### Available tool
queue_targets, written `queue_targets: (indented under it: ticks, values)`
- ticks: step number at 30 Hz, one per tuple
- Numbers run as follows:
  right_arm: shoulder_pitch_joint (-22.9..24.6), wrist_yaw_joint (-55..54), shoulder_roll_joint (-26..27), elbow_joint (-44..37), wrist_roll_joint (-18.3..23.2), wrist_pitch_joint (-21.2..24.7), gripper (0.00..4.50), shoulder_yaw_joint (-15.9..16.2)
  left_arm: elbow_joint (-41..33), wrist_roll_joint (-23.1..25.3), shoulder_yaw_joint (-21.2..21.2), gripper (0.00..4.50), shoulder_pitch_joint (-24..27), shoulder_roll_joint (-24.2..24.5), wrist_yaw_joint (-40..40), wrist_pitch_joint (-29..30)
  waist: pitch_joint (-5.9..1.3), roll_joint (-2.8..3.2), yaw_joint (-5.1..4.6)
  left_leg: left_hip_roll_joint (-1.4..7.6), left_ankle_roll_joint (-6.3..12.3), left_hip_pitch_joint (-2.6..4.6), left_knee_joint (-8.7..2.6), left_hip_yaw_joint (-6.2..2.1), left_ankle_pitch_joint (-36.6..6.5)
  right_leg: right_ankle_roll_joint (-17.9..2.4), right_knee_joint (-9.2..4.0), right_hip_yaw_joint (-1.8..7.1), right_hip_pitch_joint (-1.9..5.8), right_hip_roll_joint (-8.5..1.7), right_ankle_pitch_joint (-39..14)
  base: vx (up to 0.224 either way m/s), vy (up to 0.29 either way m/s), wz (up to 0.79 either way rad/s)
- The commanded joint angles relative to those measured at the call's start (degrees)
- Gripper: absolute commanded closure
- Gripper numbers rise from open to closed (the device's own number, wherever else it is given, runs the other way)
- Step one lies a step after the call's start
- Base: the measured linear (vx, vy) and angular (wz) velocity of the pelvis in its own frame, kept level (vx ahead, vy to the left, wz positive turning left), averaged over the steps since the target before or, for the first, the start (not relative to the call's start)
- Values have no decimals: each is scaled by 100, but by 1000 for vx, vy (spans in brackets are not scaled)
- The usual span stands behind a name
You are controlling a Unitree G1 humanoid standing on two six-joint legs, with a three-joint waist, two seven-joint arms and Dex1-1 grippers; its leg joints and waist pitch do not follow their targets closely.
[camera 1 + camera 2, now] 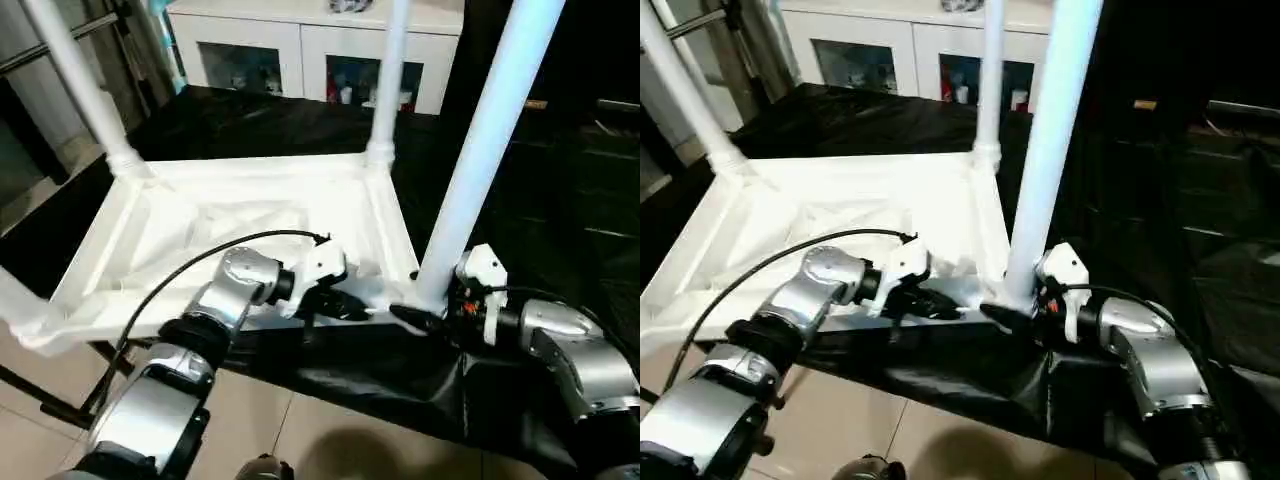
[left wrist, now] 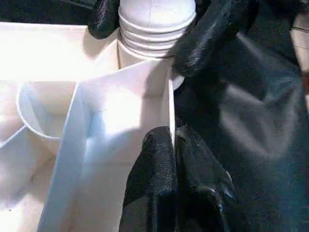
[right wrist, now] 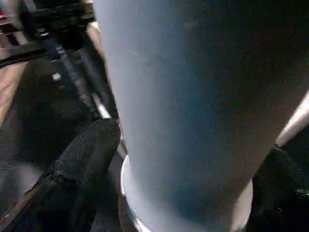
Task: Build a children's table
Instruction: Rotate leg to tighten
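- Table top (image 1: 250,215) lies underside up on the black-draped bench, three legs standing in its sockets; the near-right leg (image 1: 485,150), at about 4 o'clock on the top, leans slightly
- Left gripper (image 1: 340,303) is pinched shut on the near rim (image 2: 164,92) beside that socket; if this thin wall slips from the fingers, the top could slide or lift
- Right gripper (image 1: 425,318) has its fingers (image 3: 87,154) spread wide either side of the leg's foot, apparently without squeezing it
- Leg may not be fully seated; left loose, it could tip towards 1 o'clock, or jam crooked if pushed off-axis
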Motion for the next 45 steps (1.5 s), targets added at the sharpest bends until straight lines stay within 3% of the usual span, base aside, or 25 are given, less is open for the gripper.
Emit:
queue_targets:
  ticks: [1, 4, 11, 14, 16, 19, 21, 22, 24, 25, 26, 30, 32, 34, 35, 38, 40, 41, 45]
  values:
    - [10, 269, 46, -196, 115, 97, 103, 303, -440, -267, -68, 450, -105, -139, -280, -170, -386, -104, -12, 364, 427, 175, -397, -121, -1551, -1369, -471, 235, 226, -412, -1350, 0, 0, 0]
    - [47, 391, -9, -245, 152, 131, 144, 374, -516, -275, -76, 450, -68, -67, -384, -143, -391, -104, 7, 360, 405, 163, -400, -127, -1511, -1357, -457, 232, 228, -410, -1287, 0, 0, 0]
    - [100, 469, 76, -379, 261, 300, 174, 393, -519, -271, -65, 450, -50, -69, -328, -122, -399, -115, 20, 352, 435, 158, -385, -121, -1386, -1372, -439, 227, 224, -406, -1156, 0, 0, 0]
    - [77, 85, 323, -295, 342, 323, 175, 246, -246, 6, -34, 450, -171, -194, 410, 23, -396, -116, 21, 350, 391, 170, -387, -121, -1435, -1355, -456, 229, 213, -413, -1264, 0, 0, 0]
    - [-56, -501, 549, -34, 186, 353, 176, 137, 12, 153, 9, 450, -298, -296, 962, 48, -388, -112, 7, 341, 341, 164, -393, -123, -1481, -1313, -468, 230, 201, -405, -1395, 0, 0, 0]
    - [-332, -1740, 938, 574, -220, 367, 176, -62, 322, 239, 122, 450, -488, -497, 1744, 212, -376, -109, -59, 311, 104, 184, -428, -152, -1724, -1170, -508, 214, 200, -420, -1869, 0, 0, 0]
    - [-494, -2465, 1194, 955, -394, 386, 176, -192, 535, 271, 222, 450, -656, -683, 2399, 458, -374, -107, -155, 302, -9, 187, -445, -164, -1788, -1136, -522, 212, 193, -412, -1875, 0, 0, 0]
    - [-594, -3023, 1456, 1148, -504, 390, 176, -271, 697, 266, 304, 450, -805, -873, 2908, 593, -382, -91, -166, 296, -15, 191, -438, -165, -1781, -1124, -519, 210, 207, -408, -1838, 0, 0, 0]
    - [-637, -3348, 1667, 1187, -544, 396, 176, -303, 776, 237, 349, 450, -887, -1008, 3134, 612, -400, -114, -194, 275, 40, 176, -419, -149, -1600, -1157, -511, 218, 220, -401, -1504, 0, 0, 0]
    - [-644, -3406, 1707, 1192, -550, 397, 176, -308, 790, 231, 356, 450, -901, -1032, 3171, 613, -409, -120, -192, 272, 95, 161, -410, -149, -1505, -1166, -499, 218, 243, -404, -1372, 0, 0, 0]
    - [-671, -3591, 1847, 1194, -618, 351, 177, -271, 810, 225, 360, 450, -925, -1116, 3246, 582, -421, -84, -185, 263, 247, 142, -383, -134, -1246, -1210, -473, 217, 246, -385, -958, 0, 0, 0]
    - [-691, -3508, 2132, 1105, -736, 125, 177, -12, 791, 189, 335, 450, -900, -1297, 3055, 429, -415, -83, -183, 267, 368, 148, -379, -130, -1245, -1244, -469, 207, 257, -382, -889, 0, 0, 0]
    - [-685, -3242, 2174, 1051, -487, 205, 121, -112, 795, 173, 309, 450, -875, -1289, 2895, 332, -406, -74, -187, 278, 354, 158, -394, -134, -1376, -1223, -489, 208, 254, -383, -1086, 0, 0, 0]
    - [-688, -3130, 2151, 1019, -399, 272, 104, -143, 816, 166, 291, 450, -872, -1269, 2836, 296, -401, -74, -197, 279, 325, 159, -406, -140, -1476, -1203, -500, 208, 257, -378, -1183, 0, 0, 0]
    - [-656, -2949, 1993, 938, -412, 231, 97, -94, 783, 150, 258, 450, -831, -1197, 2639, 200, -401, -109, -206, 285, 324, 154, -409, -138, -1483, -1202, -497, 212, 263, -383, -1159, 0, 0, 0]
    - [-575, -2644, 1712, 788, -465, 65, 64, -25, 649, 113, 219, 450, -732, -1069, 2230, 74, -413, -87, -188, 295, 393, 146, -395, -136, -1348, -1231, -466, 215, 267, -386, -920, 0, 0, 0]
    - [-444, -2160, 1429, 527, -326, 76, 64, -18, 528, 98, 170, 450, -629, -928, 1875, 4, -411, -106, -196, 293, 431, 135, -395, -137, -1310, -1270, -454, 207, 283, -380, -828, 0, 0, 0]
    - [-393, -1974, 1299, 425, -282, 84, 64, -9, 470, 84, 146, 450, -582, -869, 1713, -70, -408, -99, -175, 303, 537, 124, -373, -127, -1236, -1324, -444, 211, 292, -388, -679, 0, 0, 0]
    - [-232, -1256, 819, 64, -43, 281, 64, -22, 215, -85, 119, 450, -404, -658, 1004, -179, -399, -93, -125, 321, 590, 136, -365, -112, -1293, -1388, -451, 210, 273, -391, -906, 0, 0, 0]
